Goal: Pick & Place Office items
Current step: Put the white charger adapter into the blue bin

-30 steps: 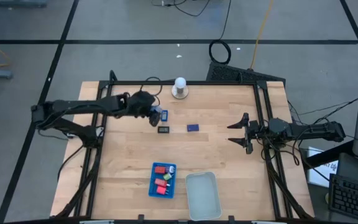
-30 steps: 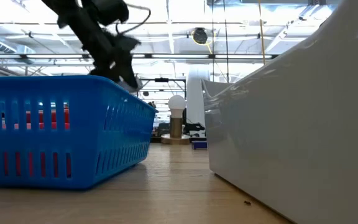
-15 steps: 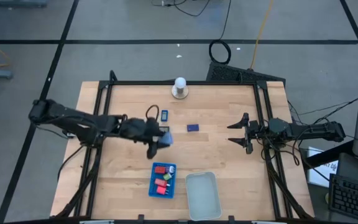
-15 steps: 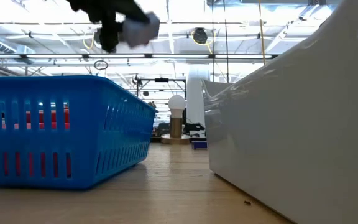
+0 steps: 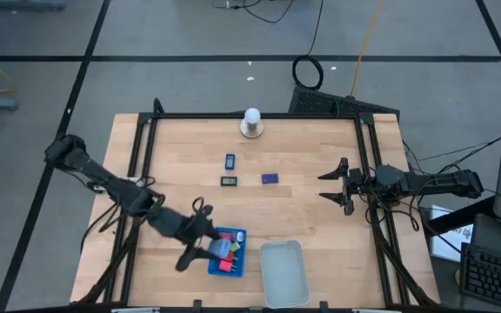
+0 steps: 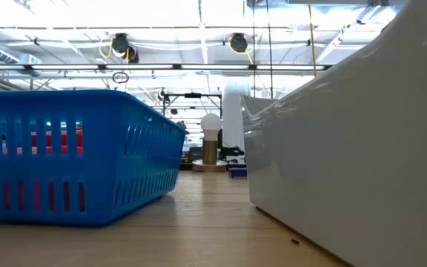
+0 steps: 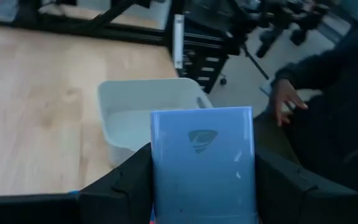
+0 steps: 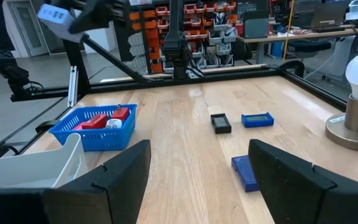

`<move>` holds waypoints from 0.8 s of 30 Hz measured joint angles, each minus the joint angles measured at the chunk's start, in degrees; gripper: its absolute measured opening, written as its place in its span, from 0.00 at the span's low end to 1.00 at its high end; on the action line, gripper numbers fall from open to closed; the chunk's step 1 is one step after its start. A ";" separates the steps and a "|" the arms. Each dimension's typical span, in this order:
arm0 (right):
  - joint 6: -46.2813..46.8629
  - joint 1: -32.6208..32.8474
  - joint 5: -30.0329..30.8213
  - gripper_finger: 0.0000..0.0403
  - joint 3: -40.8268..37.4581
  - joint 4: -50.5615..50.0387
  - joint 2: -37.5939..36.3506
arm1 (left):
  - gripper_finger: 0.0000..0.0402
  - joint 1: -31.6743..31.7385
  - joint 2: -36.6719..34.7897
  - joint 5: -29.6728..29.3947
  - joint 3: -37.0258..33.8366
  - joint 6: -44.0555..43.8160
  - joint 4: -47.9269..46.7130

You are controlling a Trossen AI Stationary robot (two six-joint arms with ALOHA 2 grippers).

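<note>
My left gripper [image 5: 207,246] hangs over the left part of the blue tray [image 5: 227,253], shut on a light blue rectangular piece [image 7: 202,162]; the right wrist view shows that piece [image 8: 55,14] high in the air. Red blocks lie in the tray. Three items lie flat on the table: a blue rectangle [image 5: 230,161], a black piece [image 5: 230,181] and a dark blue rectangle [image 5: 270,178]. My right gripper [image 5: 331,185] waits open near the table's right edge. My left gripper pinches the light blue piece between its two fingers, one finger [image 7: 123,183] on each long side edge [image 7: 157,168]. The flat face with the logo points toward the wrist camera. The piece is lifted clear, above the blue tray.
A white-grey tray [image 5: 283,272] stands right of the blue tray at the near edge. A white ball on a round base [image 5: 251,123] stands at the far edge. A person's hand [image 7: 288,99] shows beyond the table. Bare wood lies between the loose items and the trays.
My left gripper has carried the light blue piece from the far left part of the table, beside the loose items, toward the near edge, and now stands over the blue tray. It has left the low view.
</note>
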 joint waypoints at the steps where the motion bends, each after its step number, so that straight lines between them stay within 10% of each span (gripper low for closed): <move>1: 0.00 -0.01 0.00 0.65 0.00 0.00 0.01 | 0.53 -1.07 0.01 -0.78 0.15 1.00 -0.01; 9: -0.02 0.00 0.00 0.65 0.00 -0.02 0.01 | 0.57 -3.53 3.83 -10.41 0.19 0.31 -5.89; 24: -0.01 0.00 0.00 0.65 0.00 0.00 0.00 | 0.57 -1.97 21.12 0.41 0.19 -0.51 -0.62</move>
